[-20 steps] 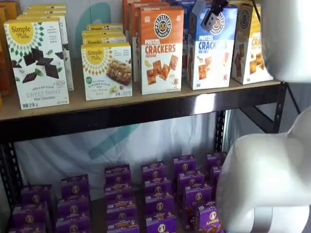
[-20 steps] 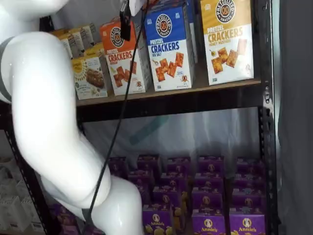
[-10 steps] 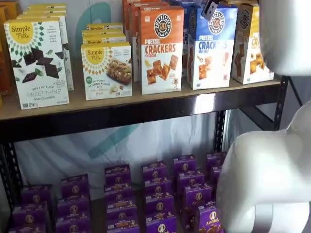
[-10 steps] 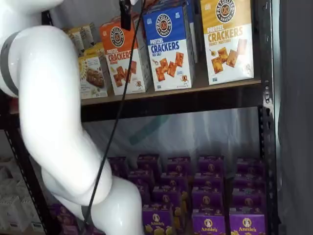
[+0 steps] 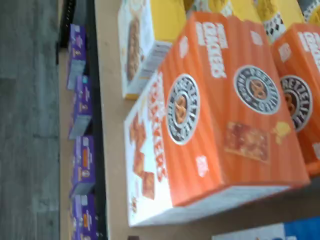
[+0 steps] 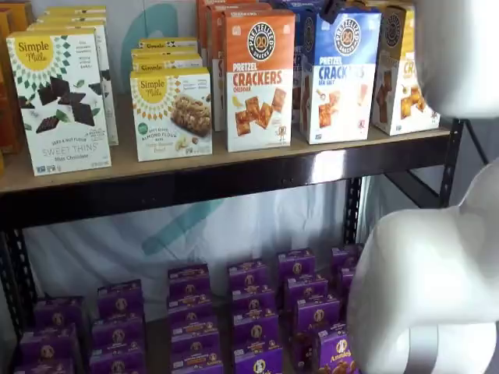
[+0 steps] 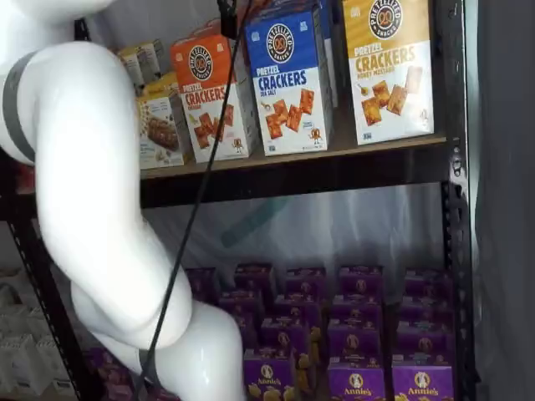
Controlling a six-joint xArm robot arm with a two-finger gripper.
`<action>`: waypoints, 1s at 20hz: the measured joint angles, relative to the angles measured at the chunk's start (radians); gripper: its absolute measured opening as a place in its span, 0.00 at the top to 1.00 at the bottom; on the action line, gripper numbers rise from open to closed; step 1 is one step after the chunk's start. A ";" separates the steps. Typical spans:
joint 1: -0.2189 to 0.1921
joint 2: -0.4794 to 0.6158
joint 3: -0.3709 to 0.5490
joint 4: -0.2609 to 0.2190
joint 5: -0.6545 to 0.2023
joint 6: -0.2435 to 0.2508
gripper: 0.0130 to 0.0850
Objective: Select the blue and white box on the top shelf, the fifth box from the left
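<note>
The blue and white box (image 6: 339, 74) stands upright on the top shelf (image 6: 234, 161), between an orange Cheddar carton (image 6: 259, 78) and a yellow-topped carton (image 6: 405, 70). It shows in both shelf views (image 7: 288, 79). In the wrist view only a blue and white corner (image 5: 280, 232) shows, beside the orange carton (image 5: 215, 115). Of my gripper (image 7: 226, 12) only a dark finger tip hangs from the top edge in front of the boxes, with a cable beside it. It also shows in a shelf view (image 6: 330, 9) just above the blue box. No gap shows and it holds nothing.
Simple Mills boxes (image 6: 62, 97) and almond bar boxes (image 6: 171, 113) stand further left on the shelf. Several small purple boxes (image 6: 253, 323) fill the lower level. My white arm (image 7: 92, 209) fills much of a shelf view. A black upright (image 7: 456, 209) bounds the shelf.
My gripper has risen: a second ago it hung in front of the boxes' upper halves, now only its tip shows at the top edge. The boxes have not moved.
</note>
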 joint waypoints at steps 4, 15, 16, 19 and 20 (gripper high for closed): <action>0.004 0.042 -0.029 -0.034 -0.026 -0.018 0.00; 0.022 0.168 -0.144 -0.136 0.018 -0.044 0.00; 0.024 0.174 -0.148 -0.142 0.020 -0.045 0.00; 0.031 0.186 -0.157 -0.165 0.026 -0.047 0.00; 0.035 0.191 -0.162 -0.176 0.033 -0.047 0.00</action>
